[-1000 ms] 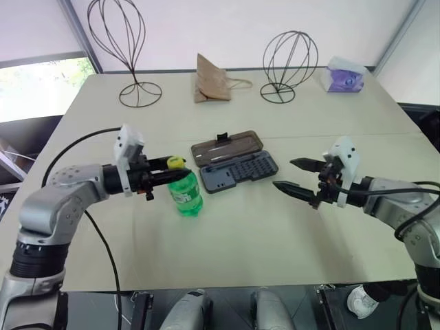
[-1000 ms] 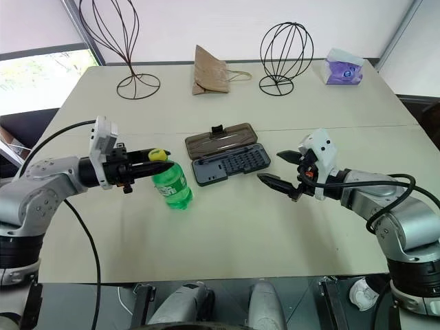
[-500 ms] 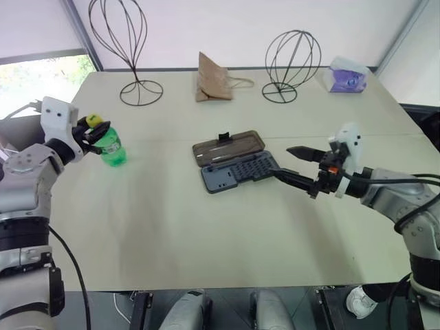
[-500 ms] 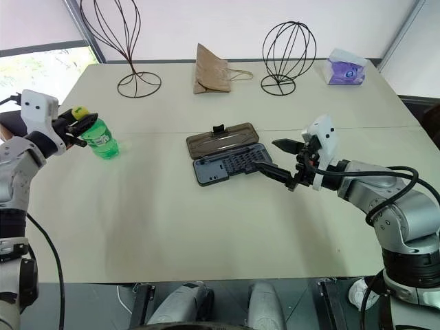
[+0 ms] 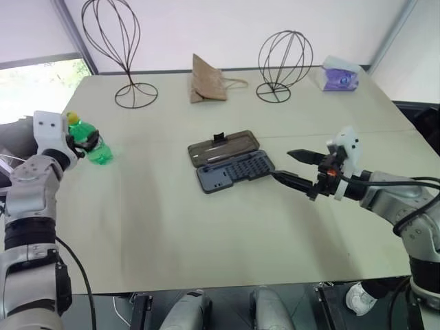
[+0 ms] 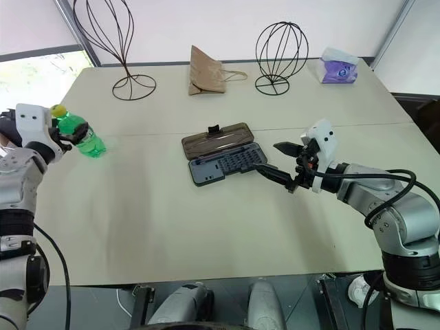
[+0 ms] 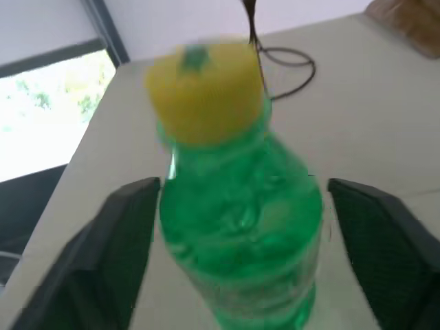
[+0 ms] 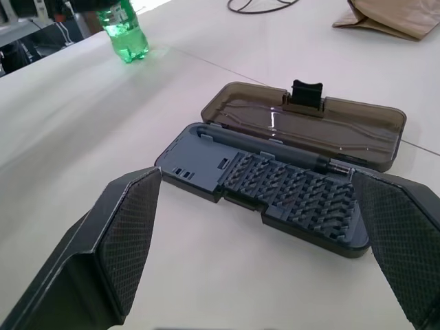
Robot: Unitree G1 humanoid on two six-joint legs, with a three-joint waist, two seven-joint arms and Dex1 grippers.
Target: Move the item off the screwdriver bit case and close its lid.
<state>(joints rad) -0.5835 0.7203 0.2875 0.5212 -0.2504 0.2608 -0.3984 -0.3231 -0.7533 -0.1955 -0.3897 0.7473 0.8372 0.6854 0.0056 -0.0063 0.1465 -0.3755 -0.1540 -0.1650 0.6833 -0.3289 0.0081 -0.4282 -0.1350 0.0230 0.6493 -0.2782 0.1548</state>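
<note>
Your left claw (image 7: pixel 234 227) stands released around the bottle (image 5: pixel 89 141) at the frame's left edge. The case (image 6: pixel 221 157) lies open at centre, right claw (image 6: pixel 278 160) spread beside it. The lid (image 8: pixel 309 124) looks light and stiff; push near its latch (image 8: pixel 306 91).

I can read no text anywhere. The soda bottle (image 5: pixel 96 146) carries a green label, but its print is too small and blurred to make out, and the purple tissue pack (image 5: pixel 340 77) shows no legible lettering either.
</note>
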